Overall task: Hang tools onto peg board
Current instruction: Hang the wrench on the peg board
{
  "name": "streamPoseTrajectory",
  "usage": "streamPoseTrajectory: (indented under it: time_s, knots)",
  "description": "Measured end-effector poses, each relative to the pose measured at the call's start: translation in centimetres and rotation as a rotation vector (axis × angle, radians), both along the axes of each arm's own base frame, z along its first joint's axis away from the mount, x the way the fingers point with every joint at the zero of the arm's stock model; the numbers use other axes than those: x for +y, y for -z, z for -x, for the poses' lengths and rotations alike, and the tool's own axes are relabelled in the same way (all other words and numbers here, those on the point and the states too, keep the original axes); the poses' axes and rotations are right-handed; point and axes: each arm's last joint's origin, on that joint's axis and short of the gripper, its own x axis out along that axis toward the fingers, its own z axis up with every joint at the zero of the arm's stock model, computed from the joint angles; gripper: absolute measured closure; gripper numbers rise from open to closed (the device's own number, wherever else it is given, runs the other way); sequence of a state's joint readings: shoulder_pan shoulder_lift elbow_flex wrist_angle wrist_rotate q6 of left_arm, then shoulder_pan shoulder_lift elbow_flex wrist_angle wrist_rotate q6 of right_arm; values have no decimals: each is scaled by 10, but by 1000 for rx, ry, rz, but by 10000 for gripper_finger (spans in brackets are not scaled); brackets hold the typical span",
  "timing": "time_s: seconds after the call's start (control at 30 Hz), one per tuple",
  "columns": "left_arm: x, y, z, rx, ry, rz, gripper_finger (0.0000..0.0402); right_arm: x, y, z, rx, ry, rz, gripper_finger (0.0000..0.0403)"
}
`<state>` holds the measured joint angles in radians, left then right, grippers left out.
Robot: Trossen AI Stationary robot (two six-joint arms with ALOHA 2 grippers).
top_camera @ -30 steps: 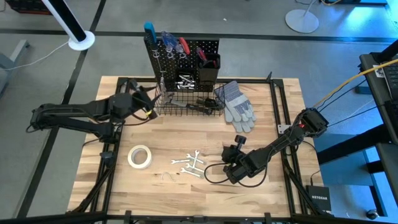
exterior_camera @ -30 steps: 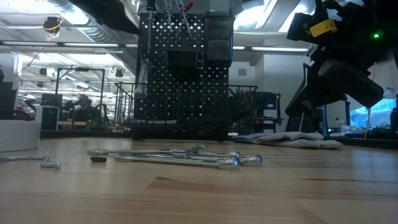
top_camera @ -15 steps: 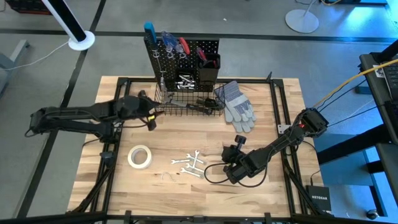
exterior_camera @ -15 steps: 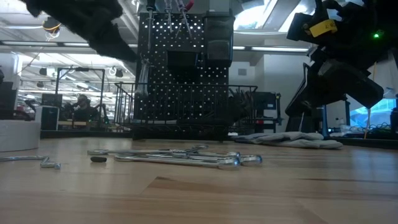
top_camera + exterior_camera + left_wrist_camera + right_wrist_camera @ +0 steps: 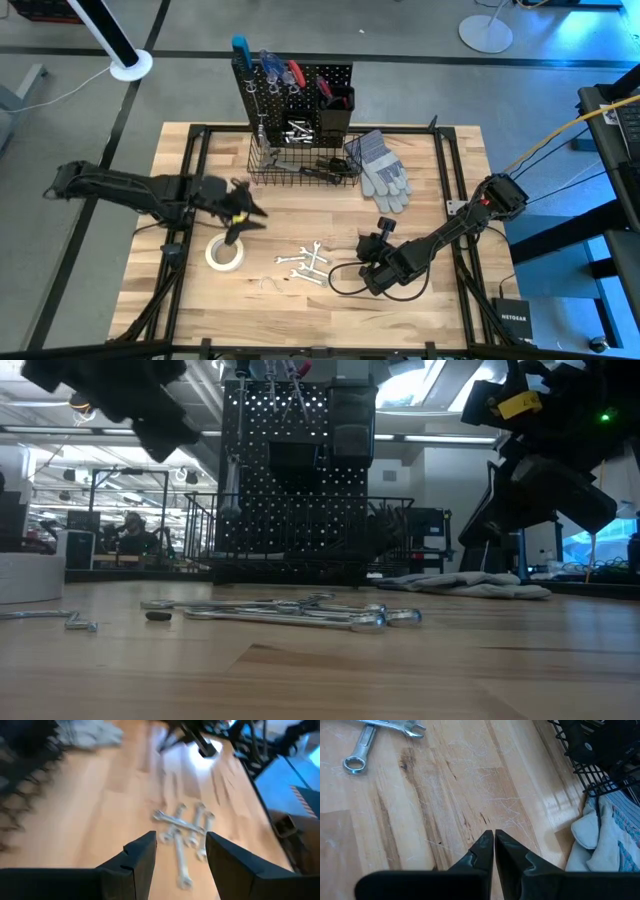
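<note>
Left gripper (image 5: 250,215) parted, right gripper (image 5: 494,836) closed.

The table (image 5: 300,220) was pale wood with darker grain streaks. The peg board (image 5: 300,85) was black, dotted with rows of small holes, and the wire basket (image 5: 300,165) at its foot was black too. Screwdrivers (image 5: 280,70) on it had blue and red handles. The wrenches (image 5: 308,266) were silver, the tape roll (image 5: 224,252) white, the gloves (image 5: 382,170) grey with blue-striped cuffs.

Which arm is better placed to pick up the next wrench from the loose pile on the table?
Left. The left gripper is open, empty, facing the wrenches. The right gripper is shut, aimed away at bare table.
</note>
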<state>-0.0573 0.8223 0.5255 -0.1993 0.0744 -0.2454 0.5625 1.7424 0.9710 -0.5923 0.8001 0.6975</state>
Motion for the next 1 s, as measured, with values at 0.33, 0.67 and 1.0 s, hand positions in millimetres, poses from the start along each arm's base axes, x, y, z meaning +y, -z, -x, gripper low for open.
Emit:
streamPoseTrajectory:
  time_s: [0.33,0.67,1.0]
  knots:
    - [-56,37,-19,172,-21,-63,238,1,0,-2,-19,0,-12,379]
    - [-85,70,-71,336,-20,-130,238,1,-1,-2,-21,-13,15,379]
    - [-100,94,-125,440,-17,-211,238,1,-1,-3,-7,-44,34,379]
